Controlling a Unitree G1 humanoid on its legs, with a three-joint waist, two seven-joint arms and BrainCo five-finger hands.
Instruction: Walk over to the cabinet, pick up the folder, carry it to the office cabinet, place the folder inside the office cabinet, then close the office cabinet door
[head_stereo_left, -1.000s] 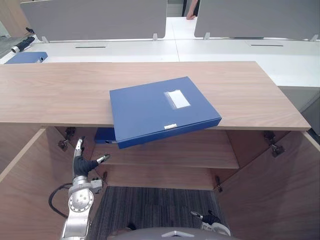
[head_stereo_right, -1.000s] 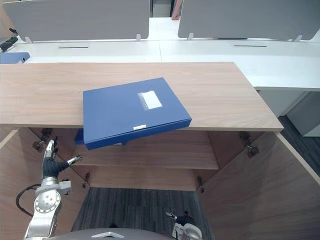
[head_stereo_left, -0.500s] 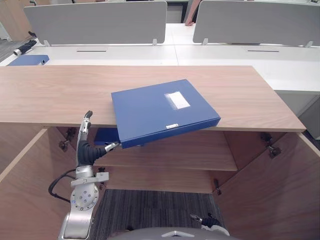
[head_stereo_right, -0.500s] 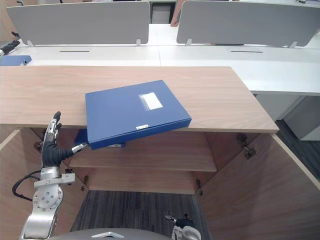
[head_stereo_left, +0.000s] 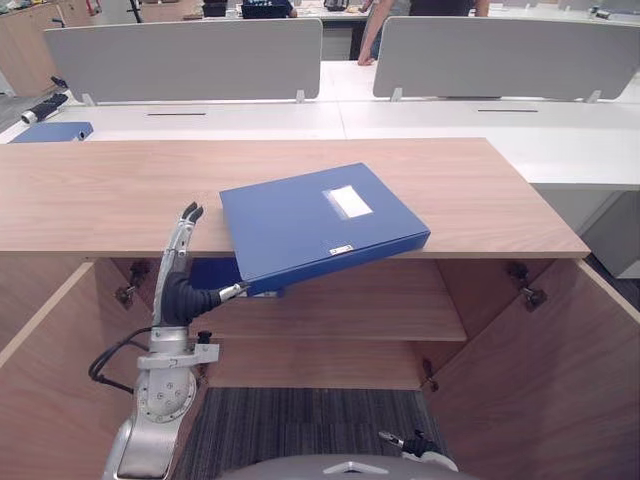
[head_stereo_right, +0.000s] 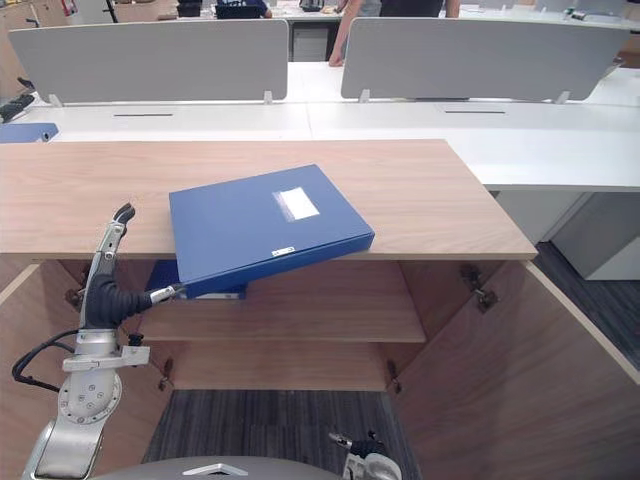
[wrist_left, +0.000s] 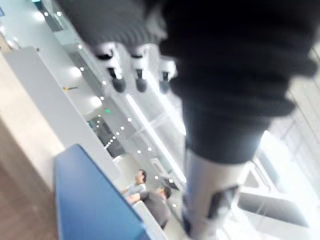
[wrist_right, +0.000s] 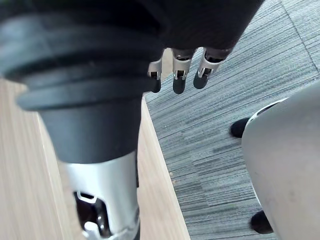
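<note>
**While the folder (head_stereo_left: 320, 225) overhangs the cabinet (head_stereo_left: 100, 195), the left hand (head_stereo_left: 178, 278) stands open beside it**

Where the carpet (head_stereo_left: 300, 425) shows lowest, the right hand (wrist_right: 181, 70) hangs with fingers straight and loose, holding nothing. Farther in, the left hand stands upright between the open doors (head_stereo_left: 40, 350). Its fingers (head_stereo_left: 188, 215) are straight and its thumb reaches toward the folder's near left corner; whether it touches, I cannot tell. The blue folder lies skewed on the cabinet top, its near edge jutting past the front lip. Under it, on the shelf (head_stereo_left: 370, 315), sits a second folder (head_stereo_left: 208, 272), also blue. Behind the cabinet run white desks (head_stereo_left: 250, 120) with grey dividers (head_stereo_left: 190, 58). A third folder (head_stereo_left: 50, 131) lies on the far left desk. Beyond, people (head_stereo_left: 374, 25) stand.
</note>
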